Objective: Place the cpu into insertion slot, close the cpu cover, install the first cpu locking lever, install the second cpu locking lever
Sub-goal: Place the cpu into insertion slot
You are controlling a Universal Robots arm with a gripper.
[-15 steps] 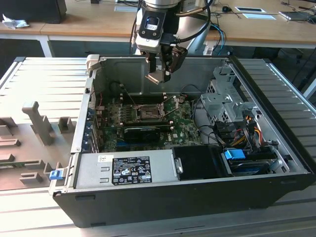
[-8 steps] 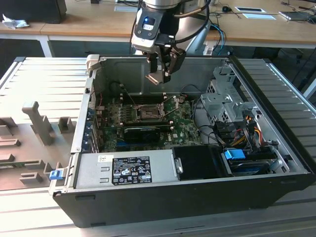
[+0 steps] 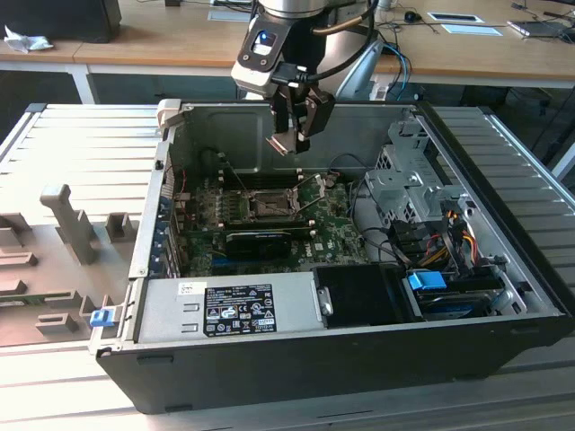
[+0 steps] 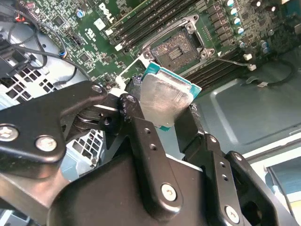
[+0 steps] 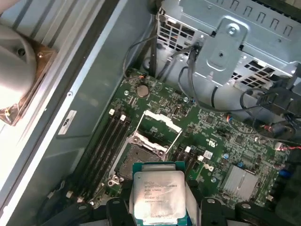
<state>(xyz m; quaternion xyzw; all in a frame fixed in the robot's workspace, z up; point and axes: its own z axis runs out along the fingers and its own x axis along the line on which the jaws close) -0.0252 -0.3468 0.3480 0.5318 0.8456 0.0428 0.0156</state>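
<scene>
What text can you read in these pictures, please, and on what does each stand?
On the cpu: fine print on its top, too small to read.
On the board: a white brand logo, "DELL"; other markings too small.
On the power supply: a black label, too small.
On the case wall: a sticker, too small.
</scene>
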